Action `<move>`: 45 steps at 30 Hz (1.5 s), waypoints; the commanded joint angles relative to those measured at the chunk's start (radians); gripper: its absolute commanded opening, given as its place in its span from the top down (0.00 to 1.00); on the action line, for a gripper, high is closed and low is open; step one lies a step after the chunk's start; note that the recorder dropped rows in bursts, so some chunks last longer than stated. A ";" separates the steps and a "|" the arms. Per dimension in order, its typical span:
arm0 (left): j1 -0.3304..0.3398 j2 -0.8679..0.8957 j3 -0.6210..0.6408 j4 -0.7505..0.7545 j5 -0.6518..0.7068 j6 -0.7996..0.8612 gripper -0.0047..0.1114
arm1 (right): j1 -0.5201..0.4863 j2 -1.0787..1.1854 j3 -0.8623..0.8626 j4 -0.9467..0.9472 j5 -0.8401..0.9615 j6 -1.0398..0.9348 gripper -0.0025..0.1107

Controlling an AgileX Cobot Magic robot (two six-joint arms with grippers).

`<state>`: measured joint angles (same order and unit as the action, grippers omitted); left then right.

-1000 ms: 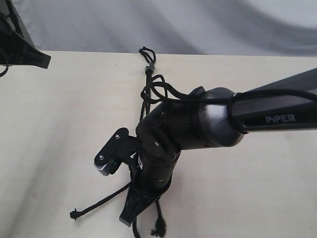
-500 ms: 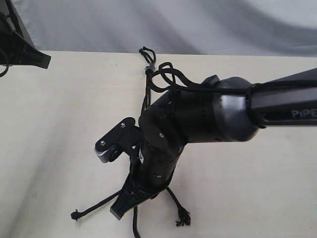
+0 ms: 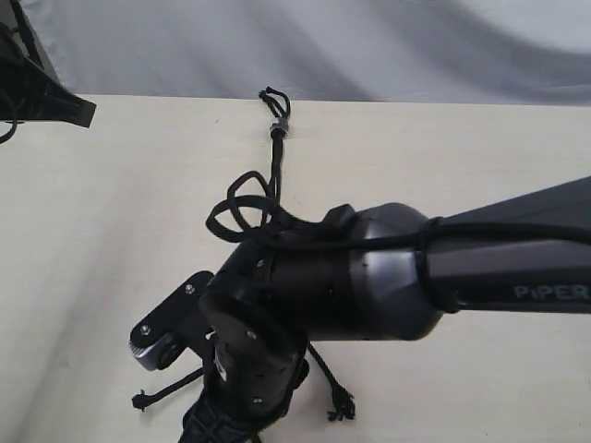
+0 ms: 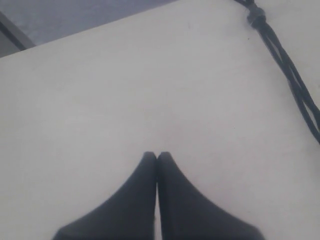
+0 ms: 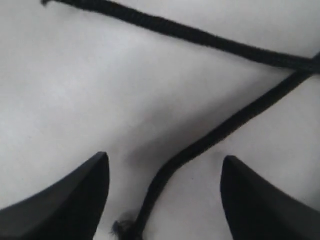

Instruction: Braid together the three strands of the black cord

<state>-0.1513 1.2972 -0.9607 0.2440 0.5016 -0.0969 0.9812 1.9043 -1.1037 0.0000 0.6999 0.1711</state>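
1. Bench (image 3: pixel 92 231): pale, matte, plain top. A grey cloth (image 3: pixel 388 46) hangs behind the far edge.
2. Cord (image 3: pixel 274 152): thin, black, braided fibre. Its loop (image 3: pixel 273 98) lies at the middle of the far edge. A grey band (image 3: pixel 280 125) sits just beside the loop, on the near-edge side.
3. From the band, the strands (image 4: pixel 295 85) run close together toward the near edge. They then pass under the right arm (image 3: pixel 388 277), which hides their middle part.
4. Two ends show by the near edge, fanned apart. The first end (image 3: pixel 139 401) points toward the near left corner. The second end (image 3: pixel 342 407) lies nearer the middle of that edge. Each carries a small frayed knot. The third end is hidden.
5. Right fingers (image 5: pixel 70 200): spread wide, low over the bench, gripping nothing. One strand lies on the bench between them, frayed tip inward. A second strand crosses beyond the fingertips.
6. Left fingers (image 4: pixel 140 200): pressed together, nothing between them, over bare bench, well apart from the cord.
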 commanded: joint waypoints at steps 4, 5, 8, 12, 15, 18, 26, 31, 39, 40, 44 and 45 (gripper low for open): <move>0.002 -0.006 0.006 -0.016 0.000 -0.005 0.95 | -0.002 0.068 0.000 0.000 0.042 -0.007 0.63; 0.002 -0.006 0.006 -0.016 0.000 -0.005 0.95 | -0.002 0.068 0.000 0.000 0.042 -0.025 0.74; 0.002 -0.006 0.006 -0.016 0.000 -0.005 0.95 | -0.002 0.038 -0.012 -0.025 0.042 -0.055 0.98; 0.002 -0.006 0.006 -0.016 0.000 -0.005 0.95 | -0.002 -0.018 -0.057 -0.188 0.058 -0.063 0.97; 0.002 -0.006 0.006 -0.015 0.002 -0.005 0.95 | -0.002 -0.033 -0.074 -0.415 0.105 -0.063 0.97; 0.002 -0.006 0.006 -0.015 0.002 -0.005 0.95 | -0.021 -0.014 -0.074 -0.550 0.121 -0.063 0.97; 0.002 -0.006 0.006 -0.015 0.004 -0.005 0.95 | -0.140 0.116 -0.074 -0.578 0.086 -0.067 0.97; 0.002 -0.006 0.006 -0.015 0.004 -0.001 0.95 | -0.151 0.158 -0.074 -0.554 0.095 -0.070 0.97; 0.002 -0.006 0.006 -0.015 0.002 0.009 0.95 | -0.041 0.142 -0.074 0.000 0.129 -0.656 0.97; 0.002 -0.006 0.006 -0.015 0.002 0.009 0.95 | -0.029 0.132 -0.074 0.050 0.129 -0.715 0.97; 0.002 -0.006 0.006 -0.015 0.002 0.009 0.95 | -0.029 0.068 -0.075 0.074 0.122 -0.767 0.97; 0.002 -0.006 0.006 -0.017 0.002 0.009 0.95 | -0.044 0.054 -0.075 0.072 0.122 -0.758 0.97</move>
<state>-0.1513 1.2972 -0.9607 0.2415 0.5034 -0.0896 0.9591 1.9896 -1.1869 0.0281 0.8238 -0.5504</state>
